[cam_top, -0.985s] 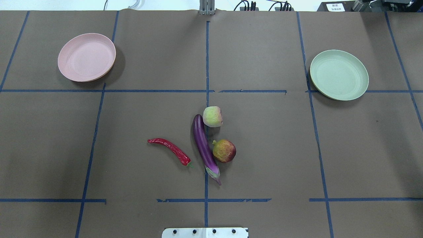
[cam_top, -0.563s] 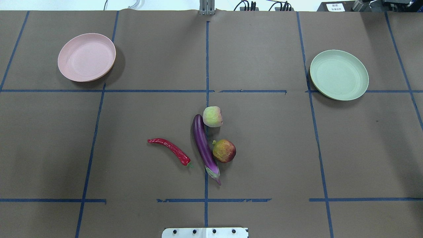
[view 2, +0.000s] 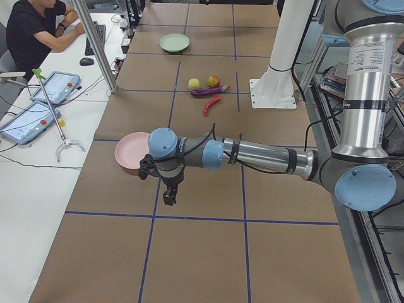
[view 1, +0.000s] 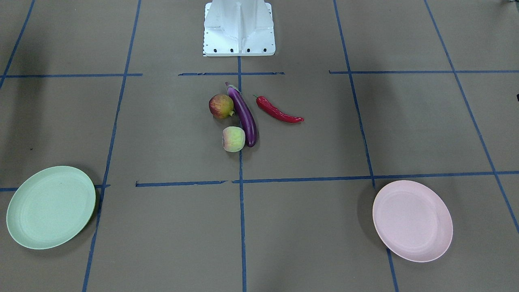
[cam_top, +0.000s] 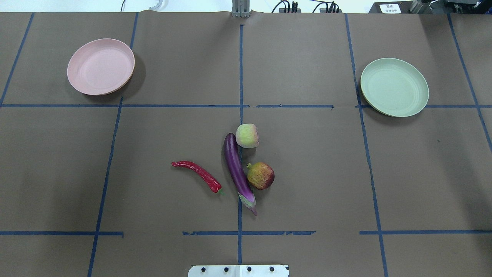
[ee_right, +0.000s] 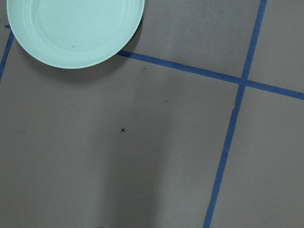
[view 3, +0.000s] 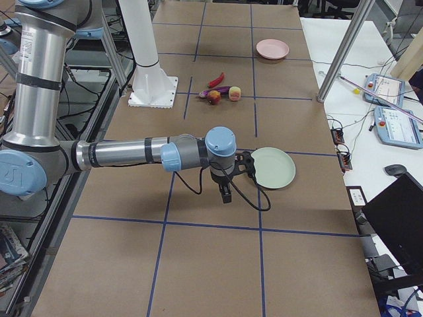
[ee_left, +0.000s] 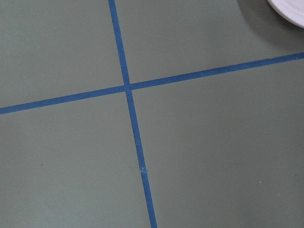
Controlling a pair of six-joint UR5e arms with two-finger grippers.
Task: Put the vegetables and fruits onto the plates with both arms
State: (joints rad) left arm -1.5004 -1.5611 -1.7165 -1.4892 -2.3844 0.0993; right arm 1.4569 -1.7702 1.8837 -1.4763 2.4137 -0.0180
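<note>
The purple eggplant (cam_top: 237, 171) lies at the table's middle. The red chili pepper (cam_top: 198, 175) lies to its left. The red-and-yellow-green fruit (cam_top: 261, 175) and the pale green-pink fruit (cam_top: 247, 135) rest against its right side. The pink plate (cam_top: 100, 66) is at the far left and the mint green plate (cam_top: 394, 87) at the far right, both empty. My left gripper (view 2: 169, 197) hangs beside the pink plate (view 2: 129, 151), seen only in the exterior left view. My right gripper (view 3: 226, 193) hangs beside the green plate (view 3: 273, 166), seen only in the exterior right view. I cannot tell whether either is open.
The white base block (cam_top: 238, 270) sits at the near edge. Blue tape lines (cam_top: 240, 77) cross the brown table cover. A metal pole (view 2: 95, 44), tablets (view 2: 53, 85) and a seated operator (view 2: 35, 28) are on the side table beyond the far edge.
</note>
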